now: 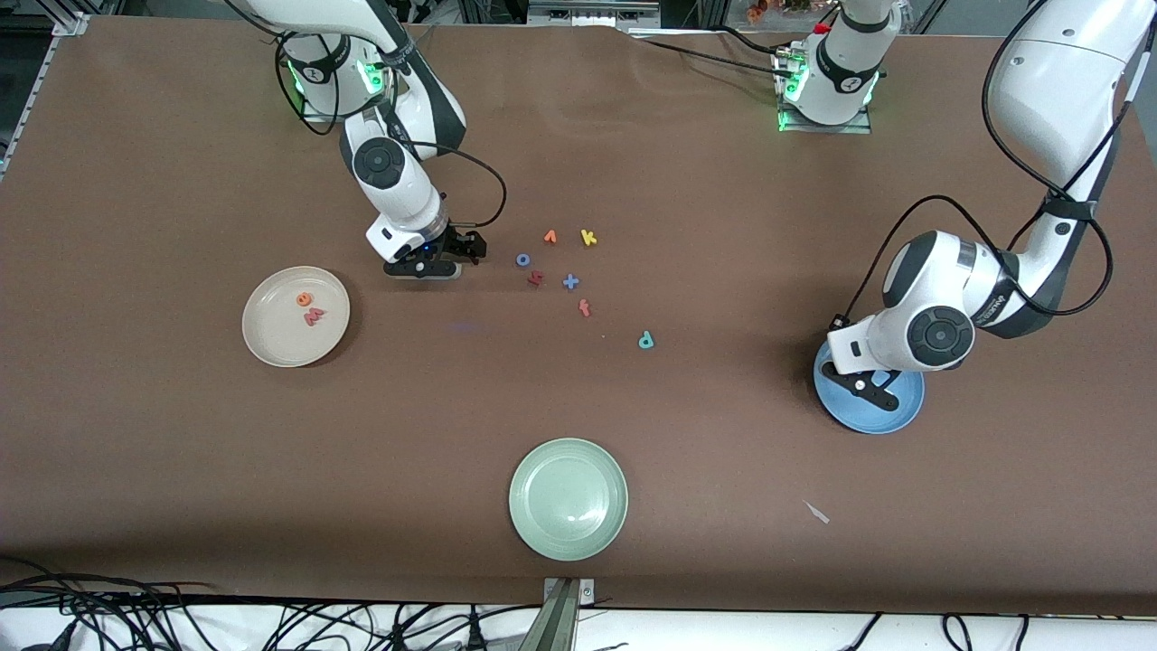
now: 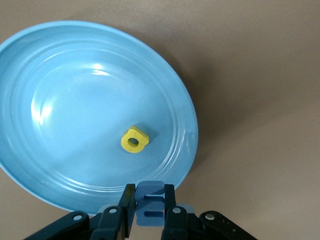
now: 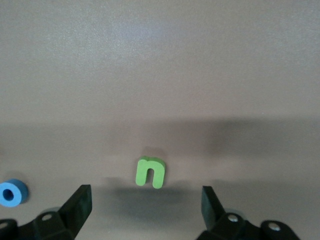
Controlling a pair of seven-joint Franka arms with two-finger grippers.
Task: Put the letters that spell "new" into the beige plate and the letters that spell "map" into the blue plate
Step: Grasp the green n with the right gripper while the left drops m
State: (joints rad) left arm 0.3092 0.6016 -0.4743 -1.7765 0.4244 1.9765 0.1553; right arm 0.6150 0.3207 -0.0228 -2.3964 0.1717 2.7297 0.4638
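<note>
A brown table (image 1: 181, 506) seen from above, with a pale green plate (image 1: 568, 498) nearest the camera. Farther back, at the left arm's end, the left gripper (image 2: 150, 206) hovers over the blue plate (image 1: 895, 411), its fingers pinched on the blue m (image 2: 150, 202); the yellow a (image 2: 134, 140) lies in that plate. The teal p (image 1: 646, 341) lies on the bare table toward the middle. At the right arm's end sits the beige plate (image 1: 271, 348), holding the orange e (image 1: 304, 299) and the salmon-red w (image 1: 314, 316). Farther still lies a loose cluster: a red f (image 1: 584, 308), a blue plus (image 1: 570, 282), a dark-red letter (image 1: 535, 278), a blue o (image 1: 522, 259), an orange letter (image 1: 550, 237) and a yellow k (image 1: 588, 238). Beside the cluster, the right gripper (image 3: 146, 200) hangs low with its fingers spread wide around the lime-green n (image 3: 150, 172), which rests on the table.
</note>
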